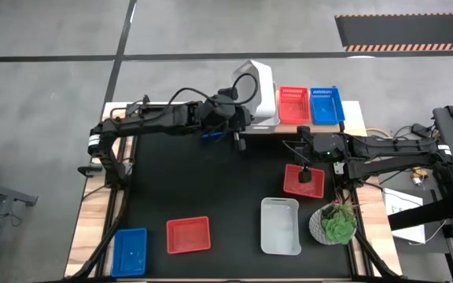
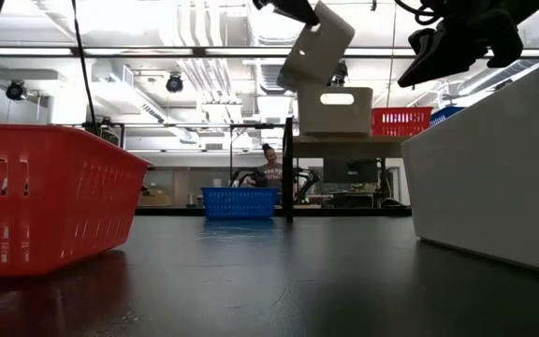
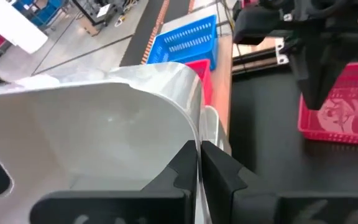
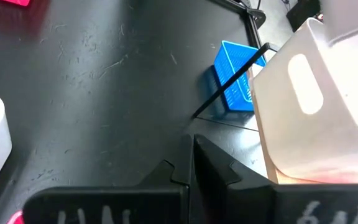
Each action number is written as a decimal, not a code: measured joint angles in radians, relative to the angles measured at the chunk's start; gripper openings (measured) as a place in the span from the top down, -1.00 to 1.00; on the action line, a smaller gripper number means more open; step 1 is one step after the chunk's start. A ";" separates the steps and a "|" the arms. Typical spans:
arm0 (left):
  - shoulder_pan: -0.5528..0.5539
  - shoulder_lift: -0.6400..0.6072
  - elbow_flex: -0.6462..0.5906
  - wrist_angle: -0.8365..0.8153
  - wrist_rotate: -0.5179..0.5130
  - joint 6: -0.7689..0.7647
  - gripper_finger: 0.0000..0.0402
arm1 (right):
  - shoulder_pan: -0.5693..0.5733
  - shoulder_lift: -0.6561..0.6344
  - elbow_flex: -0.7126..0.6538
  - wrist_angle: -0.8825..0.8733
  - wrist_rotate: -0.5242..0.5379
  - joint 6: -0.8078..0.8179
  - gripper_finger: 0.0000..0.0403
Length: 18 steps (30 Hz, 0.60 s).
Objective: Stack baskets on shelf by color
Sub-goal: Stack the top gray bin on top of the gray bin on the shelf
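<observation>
The white basket point(image 1: 252, 85) hangs tilted over the shelf point(image 1: 352, 118), above another white one, the left gripper point(image 3: 199, 163) pinching its thin rim. It looks light, stiff and smooth, so a one-wall hold probably lets it swing; a grip near a handle slot seems steadier. The right gripper point(image 4: 191, 160) hovers pressed together, empty, over the red basket point(image 1: 303, 181) on the table.

Fingers point(image 3: 199, 163) pinching white basket point(image 3: 104, 118) wall, blue basket point(image 3: 185, 40) beyond
</observation>
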 joint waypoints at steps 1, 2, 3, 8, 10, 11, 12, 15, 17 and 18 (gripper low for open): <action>-0.002 0.000 -0.008 0.014 0.002 0.001 1.00 | 0.000 0.000 0.000 0.000 0.000 0.000 0.96; -0.002 0.000 -0.014 0.024 0.004 0.003 1.00 | 0.000 0.000 0.000 0.000 0.000 0.000 0.96; -0.003 0.000 -0.017 0.023 0.004 0.005 1.00 | 0.000 0.000 0.000 0.000 0.000 0.000 0.96; -0.002 0.000 -0.018 0.018 0.003 0.025 1.00 | 0.000 0.000 0.000 0.003 0.000 0.000 0.96; -0.004 -0.001 -0.012 0.019 0.000 0.027 1.00 | 0.000 0.000 0.000 0.004 0.000 0.000 0.96; -0.008 -0.004 -0.009 0.019 -0.001 0.030 1.00 | 0.000 0.000 0.000 0.004 0.000 -0.002 0.96; -0.011 -0.010 -0.009 0.020 0.000 0.039 1.00 | 0.000 0.000 0.000 0.005 0.000 -0.007 0.96; -0.018 -0.026 -0.004 0.038 0.003 0.077 1.00 | 0.000 0.000 0.000 0.005 0.001 -0.009 0.96; -0.019 -0.033 -0.004 0.066 0.003 0.082 1.00 | 0.000 0.000 0.000 0.007 0.001 -0.013 0.96; -0.019 -0.036 -0.004 0.080 0.002 0.083 1.00 | 0.000 0.000 0.000 0.008 0.001 -0.018 0.96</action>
